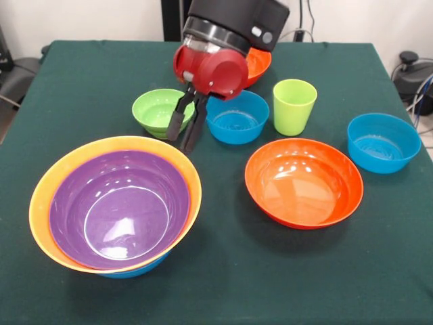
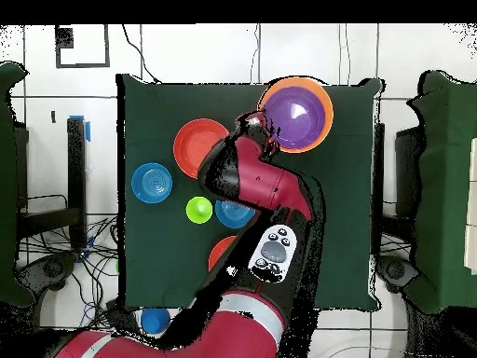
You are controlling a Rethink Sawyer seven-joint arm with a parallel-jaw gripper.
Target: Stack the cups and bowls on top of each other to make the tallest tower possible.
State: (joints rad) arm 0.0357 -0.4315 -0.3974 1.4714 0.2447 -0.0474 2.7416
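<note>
The gripper (image 1: pixel 187 127), its fingers nearly together and holding nothing, is being hung just beside the small lime-green bowl (image 1: pixel 157 109), probably for a rim pinch. The tower (image 1: pixel 115 203), purple nested in orange, is being kept nearer the bench's (image 1: pixel 223 284) front.

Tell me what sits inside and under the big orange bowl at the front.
A purple bowl nests inside the big orange bowl. A blue rim peeks out beneath; the rest of that blue bowl is covered.
</note>
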